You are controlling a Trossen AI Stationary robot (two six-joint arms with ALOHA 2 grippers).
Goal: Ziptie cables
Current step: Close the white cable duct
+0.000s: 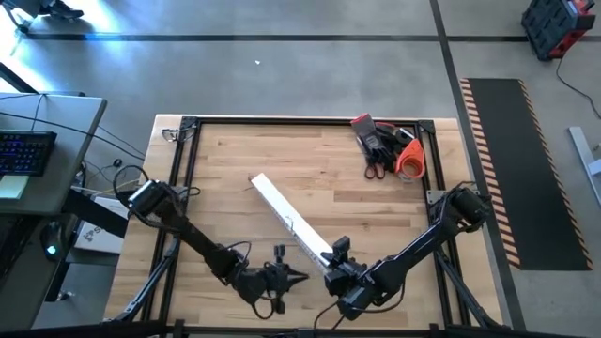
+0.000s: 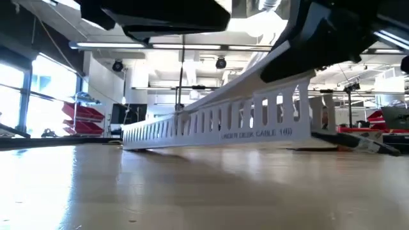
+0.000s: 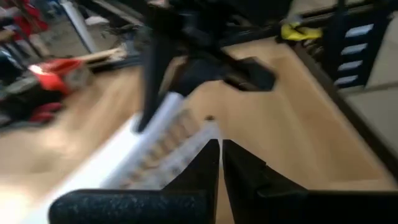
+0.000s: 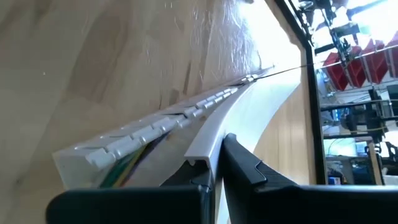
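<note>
A long white slotted channel (image 1: 286, 218) slants across the wooden table, its far end on the wood and its near end lifted off it, running from mid-table to the near edge. Its white cover strip (image 4: 249, 109) curves up off it at the near end, with my right gripper (image 4: 217, 155) shut on that strip. Thin greenish and yellowish cables (image 4: 127, 165) show inside the channel's open near end. My left gripper (image 1: 299, 275) is shut and empty. It hovers just left of the channel's near end, pointing at it. My right gripper pinches the near end of the cover strip (image 4: 202, 152) between its two fingers, gripping one long edge. The fingers slant down from the table's near right and lie along the strip. The strip's near end is raised above the channel (image 2: 281, 61), and its far part slopes down onto the channel.
A heap of red, black and orange tools (image 1: 385, 145) lies at the far right corner. Black frame rails (image 1: 188, 169) run along the table's edges. Bare wood lies left of and beyond the channel.
</note>
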